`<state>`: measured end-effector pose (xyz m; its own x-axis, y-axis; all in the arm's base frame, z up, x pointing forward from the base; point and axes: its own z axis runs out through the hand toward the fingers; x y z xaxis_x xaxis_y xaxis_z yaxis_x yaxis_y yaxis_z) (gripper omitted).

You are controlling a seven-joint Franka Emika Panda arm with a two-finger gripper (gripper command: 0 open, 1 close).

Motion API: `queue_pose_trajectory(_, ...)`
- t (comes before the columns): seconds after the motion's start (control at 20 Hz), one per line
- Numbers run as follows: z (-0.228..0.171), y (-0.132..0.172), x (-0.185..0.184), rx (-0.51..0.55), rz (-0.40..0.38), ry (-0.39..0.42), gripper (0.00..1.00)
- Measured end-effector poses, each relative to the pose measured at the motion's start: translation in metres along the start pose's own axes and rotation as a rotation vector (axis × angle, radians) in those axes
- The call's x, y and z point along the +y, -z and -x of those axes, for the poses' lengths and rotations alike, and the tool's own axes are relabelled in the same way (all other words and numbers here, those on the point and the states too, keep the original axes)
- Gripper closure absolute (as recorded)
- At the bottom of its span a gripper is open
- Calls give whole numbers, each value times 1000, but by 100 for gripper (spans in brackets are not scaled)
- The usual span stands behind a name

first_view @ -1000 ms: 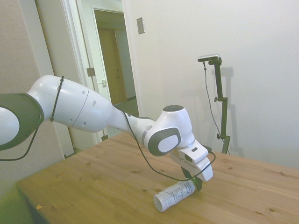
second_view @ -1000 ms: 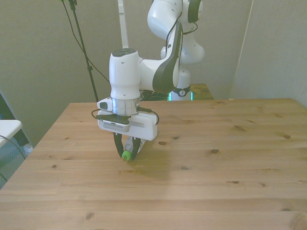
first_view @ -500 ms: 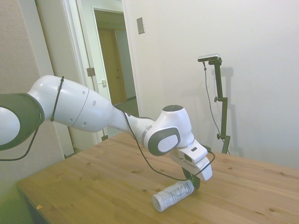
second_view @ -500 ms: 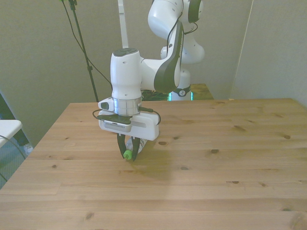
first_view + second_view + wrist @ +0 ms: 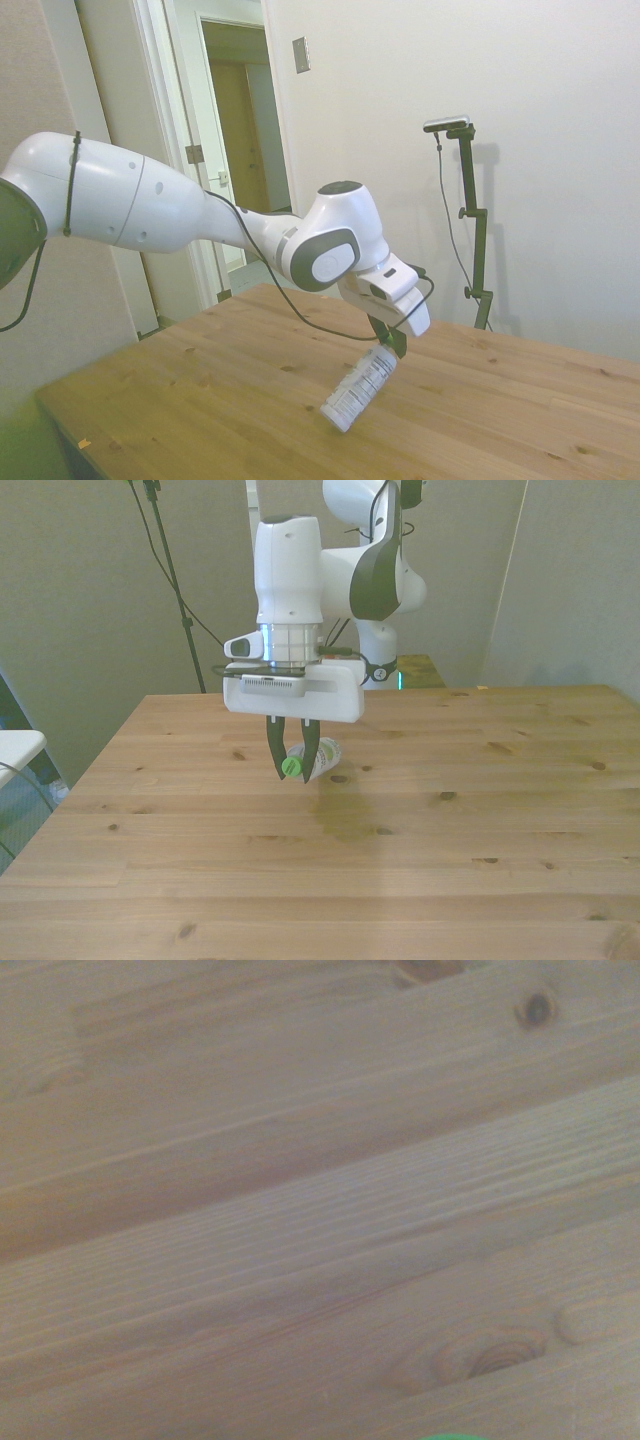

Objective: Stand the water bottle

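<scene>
The water bottle (image 5: pixel 358 389) hangs tilted above the wooden table (image 5: pixel 200 400), neck up and base down toward the wood, which it seems just to clear. My gripper (image 5: pixel 388 343) is shut on its neck just below the cap. From the front, the bright green cap (image 5: pixel 292 768) shows between the dark fingers of the gripper (image 5: pixel 293 764), and the white-labelled body (image 5: pixel 324 760) trails behind them. The wrist view shows only wood planks and a sliver of the green cap (image 5: pixel 455 1436).
The table (image 5: pixel 480 820) has bare wood all round the bottle. A doorway (image 5: pixel 240 130) and a wall lie beyond the table in the side view. A white object (image 5: pixel 15 748) stands off the table at the front view's left.
My gripper has risen and moved toward the front view's right with the bottle. The bottle lay flat on the table; now its neck end is lifted and it hangs tilted.
</scene>
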<state>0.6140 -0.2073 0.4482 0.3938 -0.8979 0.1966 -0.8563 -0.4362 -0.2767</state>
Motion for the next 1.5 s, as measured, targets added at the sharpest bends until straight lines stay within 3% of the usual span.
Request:
queue_pose_trajectory(0.15,16,26,-18,28,-37,9,100)
queue_pose_trajectory(0.45,84,97,-65,180,-117,84,100)
queue_pose_trajectory(0.6,110,115,-78,283,-136,111,100)
queue_pose_trajectory(1.1,147,92,-106,502,-235,116,100)
queue_pose_trajectory(1.25,151,83,-118,522,-253,107,100)
queue_pose_trajectory(1.5,142,42,-144,520,-257,100,100)
